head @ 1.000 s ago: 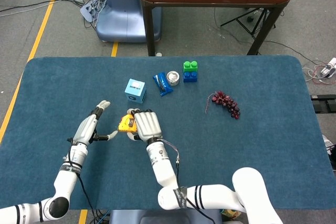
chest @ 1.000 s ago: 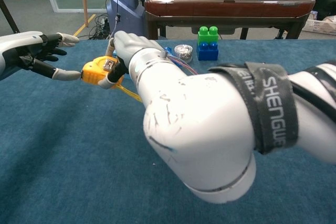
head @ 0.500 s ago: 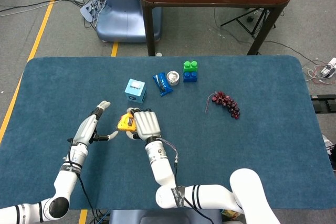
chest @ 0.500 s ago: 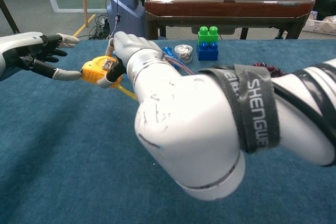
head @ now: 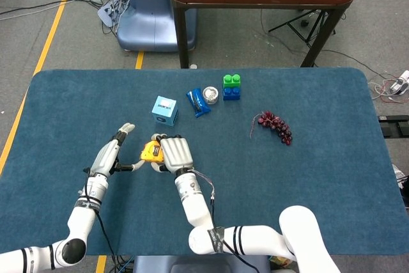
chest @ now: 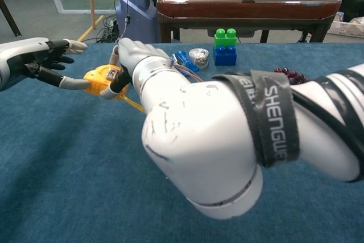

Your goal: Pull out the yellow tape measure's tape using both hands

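Observation:
The yellow tape measure (head: 151, 151) lies left of the table's middle, and in the chest view the tape measure (chest: 100, 79) is just above the blue cloth. My right hand (head: 176, 153) grips its case from the right, the fingers wrapped over the top; the chest view shows the same right hand (chest: 129, 56). My left hand (head: 111, 155) is to the left with its fingers spread. One fingertip (chest: 78, 84) of the left hand (chest: 31, 60) touches the case's left side. A short yellow strip (chest: 133, 103) trails from under the case toward the right.
Behind the hands stand a light blue box (head: 165, 109), a blue packet (head: 197, 101), a small silver round object (head: 210, 94) and a green-on-blue block stack (head: 231, 86). Dark grapes (head: 275, 126) lie to the right. The blue table cloth (head: 332, 177) reaches all the table's edges.
Both hands and the tape measure have barely moved. The right hand's hold on the case and the left fingertip's contact are unchanged.

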{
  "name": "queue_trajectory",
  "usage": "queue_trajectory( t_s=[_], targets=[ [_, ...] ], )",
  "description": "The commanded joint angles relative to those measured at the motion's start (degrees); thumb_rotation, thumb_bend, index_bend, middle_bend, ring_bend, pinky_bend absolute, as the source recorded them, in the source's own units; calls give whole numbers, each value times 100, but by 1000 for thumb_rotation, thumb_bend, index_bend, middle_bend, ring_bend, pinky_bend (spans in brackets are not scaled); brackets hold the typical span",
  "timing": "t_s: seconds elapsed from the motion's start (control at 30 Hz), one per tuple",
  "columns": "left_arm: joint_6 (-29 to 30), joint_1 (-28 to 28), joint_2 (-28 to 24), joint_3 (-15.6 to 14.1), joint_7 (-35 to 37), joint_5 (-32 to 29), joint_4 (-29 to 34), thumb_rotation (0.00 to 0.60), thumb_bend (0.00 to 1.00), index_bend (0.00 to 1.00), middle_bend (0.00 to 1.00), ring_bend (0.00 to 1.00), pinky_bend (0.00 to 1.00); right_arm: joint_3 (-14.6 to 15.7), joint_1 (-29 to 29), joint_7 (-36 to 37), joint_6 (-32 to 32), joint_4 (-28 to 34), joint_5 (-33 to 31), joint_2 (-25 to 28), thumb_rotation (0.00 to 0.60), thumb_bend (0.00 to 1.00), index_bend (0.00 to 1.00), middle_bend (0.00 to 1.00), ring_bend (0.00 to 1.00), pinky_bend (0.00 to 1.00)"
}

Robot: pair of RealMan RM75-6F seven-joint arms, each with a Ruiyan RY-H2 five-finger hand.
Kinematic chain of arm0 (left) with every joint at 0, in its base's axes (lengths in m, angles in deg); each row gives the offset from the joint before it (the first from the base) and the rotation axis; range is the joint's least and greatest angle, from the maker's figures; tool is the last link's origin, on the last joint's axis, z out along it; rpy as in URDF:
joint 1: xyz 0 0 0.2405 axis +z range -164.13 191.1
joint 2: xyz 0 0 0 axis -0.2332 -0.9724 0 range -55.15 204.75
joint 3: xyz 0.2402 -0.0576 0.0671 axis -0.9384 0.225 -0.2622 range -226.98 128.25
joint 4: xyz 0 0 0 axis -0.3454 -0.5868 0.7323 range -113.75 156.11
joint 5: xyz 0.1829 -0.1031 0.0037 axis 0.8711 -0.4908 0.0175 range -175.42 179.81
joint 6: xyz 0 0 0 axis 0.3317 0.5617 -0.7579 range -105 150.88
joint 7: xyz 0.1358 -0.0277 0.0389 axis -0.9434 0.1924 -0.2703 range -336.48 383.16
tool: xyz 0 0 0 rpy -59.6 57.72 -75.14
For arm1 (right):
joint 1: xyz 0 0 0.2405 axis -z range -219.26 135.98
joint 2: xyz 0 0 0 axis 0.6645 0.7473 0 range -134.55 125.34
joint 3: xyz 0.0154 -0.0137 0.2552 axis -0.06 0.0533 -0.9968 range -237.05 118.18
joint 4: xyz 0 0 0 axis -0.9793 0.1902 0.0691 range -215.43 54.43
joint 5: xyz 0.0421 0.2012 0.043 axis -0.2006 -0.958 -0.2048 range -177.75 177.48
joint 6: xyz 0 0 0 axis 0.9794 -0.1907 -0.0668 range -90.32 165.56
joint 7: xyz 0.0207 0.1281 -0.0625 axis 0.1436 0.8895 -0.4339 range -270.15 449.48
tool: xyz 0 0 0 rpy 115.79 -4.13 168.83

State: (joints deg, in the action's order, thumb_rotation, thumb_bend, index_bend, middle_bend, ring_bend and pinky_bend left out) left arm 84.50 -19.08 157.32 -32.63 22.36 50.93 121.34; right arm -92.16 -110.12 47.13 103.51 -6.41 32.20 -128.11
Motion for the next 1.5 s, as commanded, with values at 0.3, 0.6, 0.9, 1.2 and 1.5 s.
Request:
queue_trajectory(
  t_s=[0.3,0.6,0.9,1.2,1.5],
  targets=[
    [-16,-35,-44,-22,-181,-149,-19,600,197,0,0,0,0,27,96,-45,-23,217,-118,183,600,543,550,527,392,251],
    [76,-37,-52,-26,-286,-143,-13,600,197,0,0,0,0,77,173,-16,-2,423,-154,336,600,543,565,538,398,251],
    [157,-1,-83,-8,-333,-231,-12,600,197,0,0,0,0,123,214,-52,35,632,-235,479,600,543,568,541,405,251],
    [207,50,-112,36,-291,-312,-67,600,197,14,0,0,0,183,217,-115,91,726,-326,571,600,544,571,545,411,251],
    [176,69,-116,60,-286,-417,-185,600,235,152,0,0,0,213,202,-71,83,704,-357,591,600,543,572,546,414,251]
  ],
)
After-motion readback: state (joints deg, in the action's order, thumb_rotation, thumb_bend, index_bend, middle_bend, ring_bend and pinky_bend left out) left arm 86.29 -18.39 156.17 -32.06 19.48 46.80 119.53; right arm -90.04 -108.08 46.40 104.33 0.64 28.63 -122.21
